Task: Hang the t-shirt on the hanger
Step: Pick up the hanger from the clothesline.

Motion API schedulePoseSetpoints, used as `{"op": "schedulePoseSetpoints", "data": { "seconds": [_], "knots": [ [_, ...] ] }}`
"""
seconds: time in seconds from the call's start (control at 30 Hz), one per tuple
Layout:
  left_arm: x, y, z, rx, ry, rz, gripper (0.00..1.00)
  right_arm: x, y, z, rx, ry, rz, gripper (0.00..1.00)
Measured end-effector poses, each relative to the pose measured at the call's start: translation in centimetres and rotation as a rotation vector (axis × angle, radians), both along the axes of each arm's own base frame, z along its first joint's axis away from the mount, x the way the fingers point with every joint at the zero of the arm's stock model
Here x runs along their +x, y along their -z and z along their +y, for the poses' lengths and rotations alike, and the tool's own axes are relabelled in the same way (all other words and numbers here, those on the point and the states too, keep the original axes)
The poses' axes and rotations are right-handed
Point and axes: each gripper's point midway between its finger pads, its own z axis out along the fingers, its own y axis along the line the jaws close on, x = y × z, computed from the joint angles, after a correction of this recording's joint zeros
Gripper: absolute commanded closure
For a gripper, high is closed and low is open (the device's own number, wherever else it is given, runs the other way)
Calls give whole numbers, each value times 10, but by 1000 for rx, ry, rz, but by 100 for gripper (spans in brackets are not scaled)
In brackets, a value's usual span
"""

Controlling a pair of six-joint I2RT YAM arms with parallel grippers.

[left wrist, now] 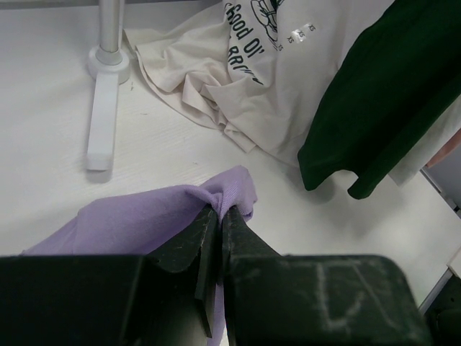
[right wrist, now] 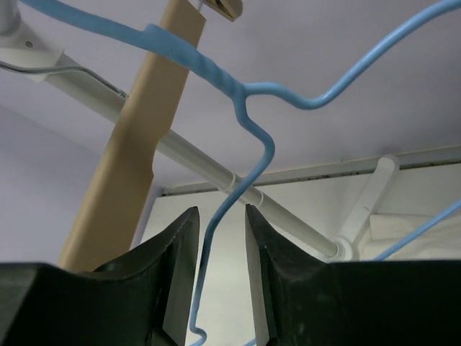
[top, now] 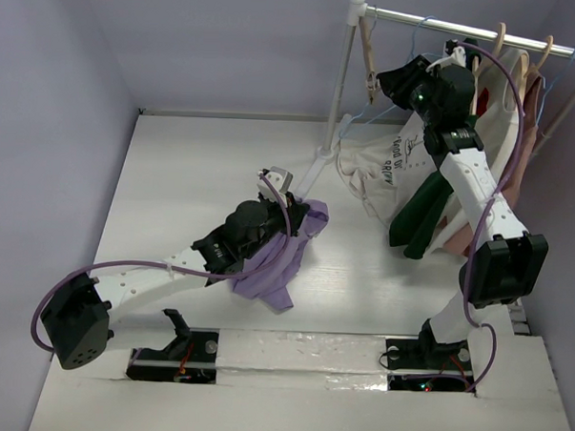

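Left wrist view: the left gripper [left wrist: 220, 213] is clamping fully shut on a raised fold of the t-shirt [left wrist: 144, 216], with cloth bunching on both sides of the closed jaws. The rest of the lavender fabric is trailing back onto the table [left wrist: 50, 158]. Ahead, a printed white shirt [left wrist: 274, 79] and a dark green garment [left wrist: 389, 94] are hanging from the rail beyond the rack foot [left wrist: 104, 108], apart from the held fold.

Right wrist view: the right gripper [right wrist: 220, 216] is standing partly open, and the blue wire of the hanger [right wrist: 245, 92] is running down between its fingers [right wrist: 176, 252]. A gap is showing on each side of the wire, though contact lower down cannot be ruled out. The hanger is hooking over the white rail [right wrist: 180, 155], next to a wooden hanger [right wrist: 137, 166]. Judged purpose: bracketing the wire ready to grip it.

Top view: the left arm is holding the shirt low over the table centre, its lower part draping down. The right arm is reaching up to the rail's left end. Shirt and hanger are sitting well apart, so dressing is not yet begun.
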Motion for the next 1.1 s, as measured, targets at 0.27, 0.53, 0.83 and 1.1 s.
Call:
{"op": "schedulePoseSetpoints", "data": {
  "seconds": [0.27, 0.53, 0.83, 1.1],
  "knots": [
    [0, 0, 0, 1, -1, 0, 100, 1, 0, 2, 14, -10, -19, 84],
    [0, 0, 0, 1, -1, 0, 100, -15, 9, -1, -4, -10, 3, 100],
    [1, 0, 0, 1, -4, -1, 100, -54, -33, -6, -39, -26, -82, 100],
    [1, 0, 1, 2, -10, -2, 100, -75, -38, -6, -55, -47, -95, 100]
  ]
}}
